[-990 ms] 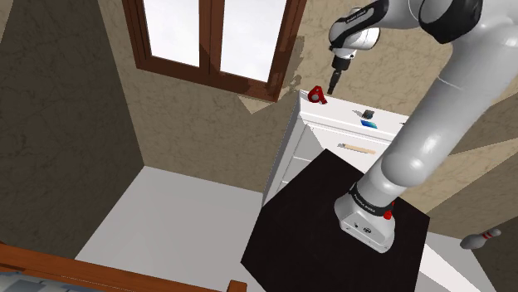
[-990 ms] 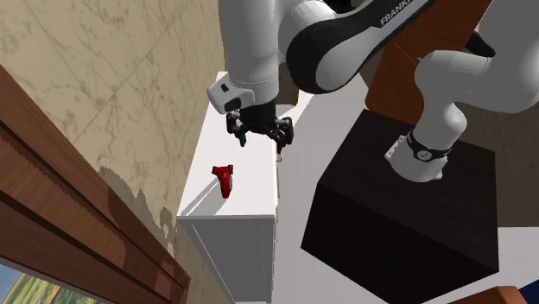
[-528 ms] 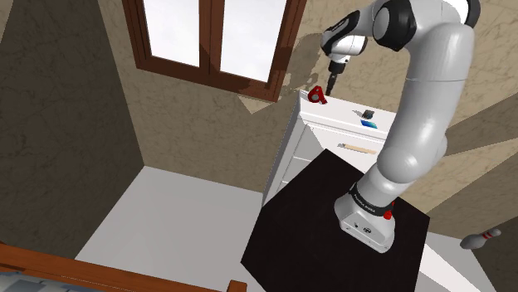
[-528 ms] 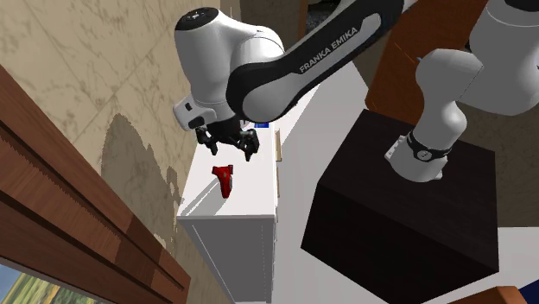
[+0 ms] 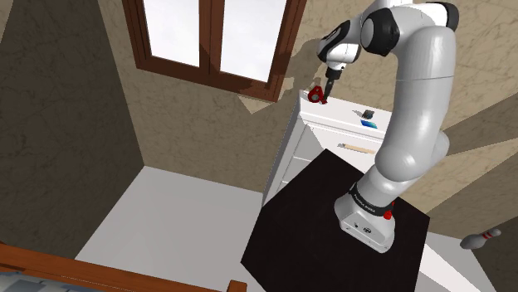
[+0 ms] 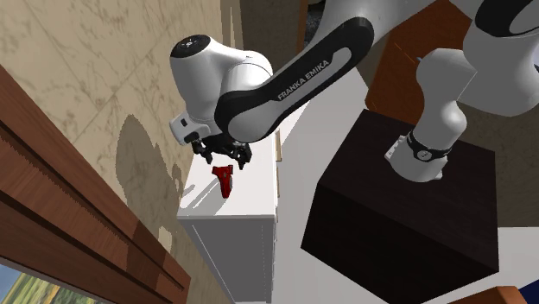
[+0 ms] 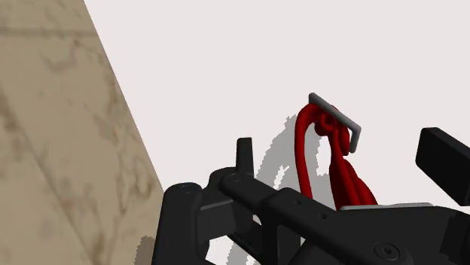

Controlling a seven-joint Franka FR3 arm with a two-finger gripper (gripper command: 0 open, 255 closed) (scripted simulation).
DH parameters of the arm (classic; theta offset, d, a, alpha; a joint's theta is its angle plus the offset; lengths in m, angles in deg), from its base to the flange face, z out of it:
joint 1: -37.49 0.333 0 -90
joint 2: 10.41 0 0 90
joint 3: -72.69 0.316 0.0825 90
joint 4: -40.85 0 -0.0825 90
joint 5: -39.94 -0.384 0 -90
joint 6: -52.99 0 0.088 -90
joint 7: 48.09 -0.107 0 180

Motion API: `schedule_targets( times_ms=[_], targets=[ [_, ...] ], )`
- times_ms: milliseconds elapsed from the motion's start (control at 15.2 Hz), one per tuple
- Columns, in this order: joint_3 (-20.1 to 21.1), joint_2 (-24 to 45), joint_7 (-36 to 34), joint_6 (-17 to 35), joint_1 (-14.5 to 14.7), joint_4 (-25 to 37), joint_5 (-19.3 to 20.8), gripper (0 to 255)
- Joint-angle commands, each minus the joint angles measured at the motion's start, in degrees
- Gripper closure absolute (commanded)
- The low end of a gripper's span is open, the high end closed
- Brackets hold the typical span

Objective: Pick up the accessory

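Mottled tan walls [image 5: 66,99] are enclosing the room, and a pale grey floor [image 5: 166,216] is spreading out below them. A window [image 5: 212,41] with a dark brown wooden frame is sitting in the far wall, showing bright panes. The black box stand [image 5: 315,224] is resting on the floor just beside a white cabinet [image 6: 229,250], which is standing against the wall under the window's corner. The white arm [image 5: 415,108] is rising from the stand, bending at its dark joints and reaching over the cabinet top toward the wall. The black gripper [image 6: 222,159] is hanging just above the end of the cabinet top nearest the window, and its fingers are standing spread apart. In the wrist view they are flanking a red accessory [image 6: 225,180] without pressing on it. The accessory is lying on the white top close to the wall, directly under the gripper; it is looking like a looped red strap that is carrying a small grey metal bar at one end and casting a soft shadow beside it. Farther along the cabinet top, well apart from the accessory, a small blue and black item [image 5: 368,118] is sitting, and a thin tan handle [image 5: 357,148] is fixed on the drawer front below the edge toward the stand. A white bowling pin [image 5: 481,240] is lying at the shoulder view's lower right.
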Motion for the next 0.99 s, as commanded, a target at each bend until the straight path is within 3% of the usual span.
schedule_targets(
  times_ms=[0,132,198,924],
  targets=[
    [0.5,1.04,0.26,1.37,-0.29,-0.41,-0.68,0],
    [0.5,1.04,0.26,1.37,-0.29,-0.42,-0.67,0],
    [0.48,0.97,0.26,1.38,-0.26,-0.5,-0.64,255],
    [0.07,0.12,-0.01,0.26,0.02,-0.14,-0.1,255]
  ],
)
